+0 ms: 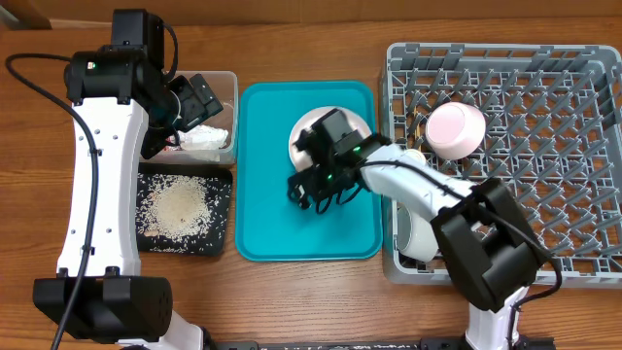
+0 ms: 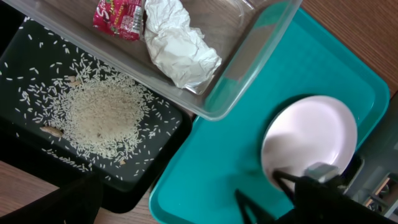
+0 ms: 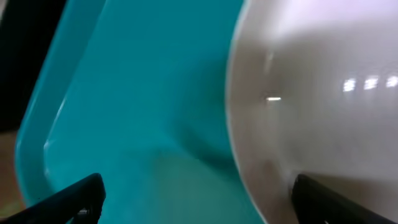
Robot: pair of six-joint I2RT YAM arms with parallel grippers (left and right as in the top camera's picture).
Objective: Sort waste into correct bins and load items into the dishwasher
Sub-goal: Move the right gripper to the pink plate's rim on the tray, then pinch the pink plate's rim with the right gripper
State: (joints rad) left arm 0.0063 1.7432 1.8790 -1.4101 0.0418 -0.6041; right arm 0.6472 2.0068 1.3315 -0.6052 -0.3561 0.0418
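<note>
Wide apart at right gripper (image 1: 313, 192), straddling near-left rim of plate (image 1: 309, 124) on teal tray (image 1: 262, 194); contact unclear. Wide apart too at left gripper (image 1: 202, 102), empty, above clear tub (image 1: 233, 107), far left.

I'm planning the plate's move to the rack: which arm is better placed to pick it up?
The right arm: its open jaws hang at the plate on the teal tray, with the rack beside that arm. The left arm is over the clear tub, across the tray from the rack.
</note>
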